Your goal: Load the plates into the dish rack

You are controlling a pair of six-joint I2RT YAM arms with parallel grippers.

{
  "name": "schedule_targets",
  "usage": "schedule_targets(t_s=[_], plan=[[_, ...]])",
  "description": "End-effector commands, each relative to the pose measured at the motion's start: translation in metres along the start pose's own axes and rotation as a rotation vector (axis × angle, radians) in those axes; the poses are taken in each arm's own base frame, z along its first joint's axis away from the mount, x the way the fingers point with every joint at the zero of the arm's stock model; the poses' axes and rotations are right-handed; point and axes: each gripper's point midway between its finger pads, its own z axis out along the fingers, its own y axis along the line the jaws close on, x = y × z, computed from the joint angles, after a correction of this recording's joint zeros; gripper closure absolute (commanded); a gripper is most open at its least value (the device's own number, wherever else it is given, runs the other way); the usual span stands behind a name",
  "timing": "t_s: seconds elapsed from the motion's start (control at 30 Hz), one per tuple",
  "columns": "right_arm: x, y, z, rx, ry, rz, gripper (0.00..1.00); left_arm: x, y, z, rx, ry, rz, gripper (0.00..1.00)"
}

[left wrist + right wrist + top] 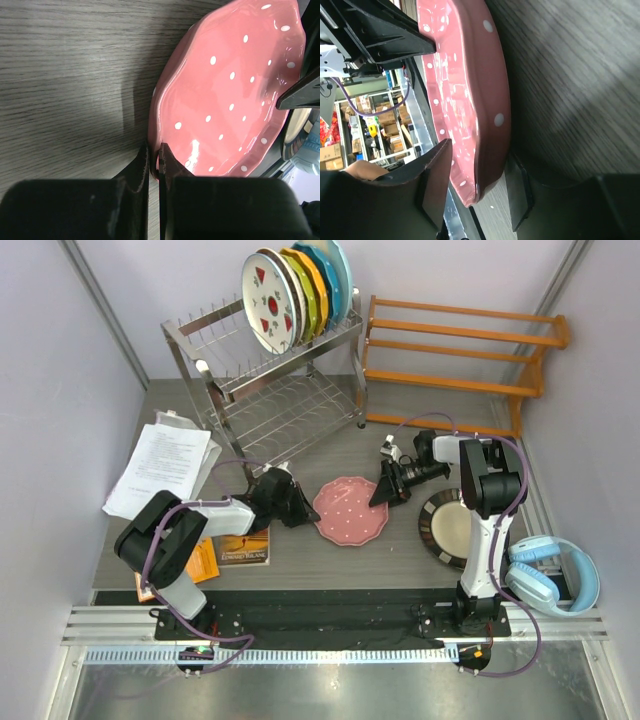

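pink polka-dotted plate [352, 512] lies face up in the middle of the surface [330, 445], between my two arms. it is round with a wavy rim, so it has no real long axis. its hollow face points up toward the top camera. i cannot tell if any edge is raised off the wood.

my left pincer [303, 512] is closed on the plate's left rim. in the left wrist view the fingers [169, 165] stand almost together with the thin rim edge pinched between them. my right pincer [381, 496] reaches the opposite, right rim. its jaws are spread, one finger over the dotted face and one under the rim, with gaps on both sides, so it grips nothing.

just right of that, the dark brown-rimmed plate [448, 530] lies flat and face up, partly under my right arm.

farther back, the dish rack [250, 390] stands at the rear left. the watermelon plate [268, 302] stands on edge in its upper tier, face turned to the front left. yellow-green, orange and blue plates [322, 280] are lined up behind it toward the rear right.

an orange wooden shelf [455, 350] sits to the right of the rack. printed sheets [160, 468] and a booklet [243, 548] lie at the left, and blue headphones [555, 575] at the near right.
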Motion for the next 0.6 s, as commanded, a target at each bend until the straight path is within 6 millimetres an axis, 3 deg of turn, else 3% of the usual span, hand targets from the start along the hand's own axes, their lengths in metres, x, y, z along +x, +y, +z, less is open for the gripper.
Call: schedule_targets(t_s=[0.0, 0.13, 0.23, 0.3, 0.33, 0.4, 0.43, 0.53, 0.57], plan=[[-0.008, -0.013, 0.019, 0.035, 0.011, -0.097, 0.50, 0.016, 0.008, 0.007, -0.038, 0.050, 0.028, 1.00], [-0.010, -0.011, 0.025, 0.027, 0.006, -0.106, 0.56, 0.015, 0.004, 0.009, -0.030, 0.051, 0.036, 1.00], [-0.012, -0.012, 0.027, 0.035, 0.004, -0.095, 0.74, 0.016, 0.002, 0.008, -0.030, 0.054, 0.046, 1.00], [-0.014, -0.012, 0.024, 0.054, -0.001, -0.094, 0.94, 0.012, 0.003, 0.006, -0.044, 0.046, 0.065, 0.98], [-0.015, -0.011, 0.022, 0.062, -0.005, -0.094, 0.99, 0.013, 0.007, 0.002, -0.064, 0.053, 0.094, 0.89], [-0.018, -0.006, 0.016, 0.072, -0.018, -0.102, 0.99, 0.011, 0.011, -0.002, -0.095, 0.054, 0.124, 0.75], [-0.016, -0.004, 0.013, 0.079, -0.012, -0.095, 0.99, 0.012, 0.011, -0.005, -0.095, 0.061, 0.152, 0.61], [-0.017, 0.014, -0.001, 0.092, 0.001, -0.138, 0.99, 0.005, -0.003, -0.022, -0.096, 0.114, 0.249, 0.35], [-0.021, 0.019, -0.008, 0.114, 0.001, -0.173, 0.98, 0.002, -0.011, -0.027, -0.060, 0.139, 0.366, 0.33]])
